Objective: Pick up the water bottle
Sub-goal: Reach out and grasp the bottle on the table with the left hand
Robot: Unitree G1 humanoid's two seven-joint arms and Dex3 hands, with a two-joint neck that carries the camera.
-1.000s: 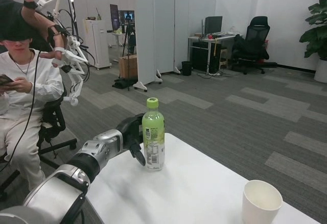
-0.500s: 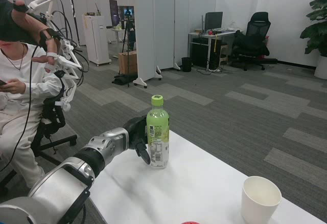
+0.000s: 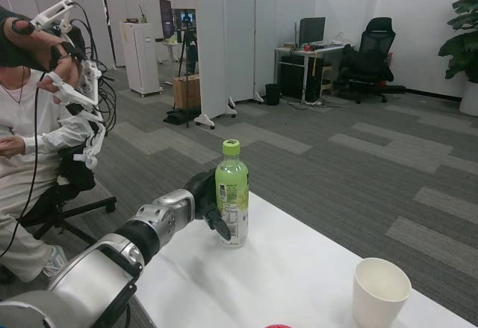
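My left hand [image 3: 207, 206] is still open, fingers beside the green-capped upright bottle [image 3: 232, 194] near the table [image 3: 284, 276] edge.

Left hand [image 3: 207, 202] has stayed open beside the water bottle [image 3: 232, 193] over the last second; bottle itself hasn't lifted off the worktop [image 3: 291, 276].

An open-plan office or lab: grey carpet tiles [image 3: 358, 156], white partition panels [image 3: 224, 36], a desk with a monitor [image 3: 312, 31], and black office chairs [image 3: 371, 48].
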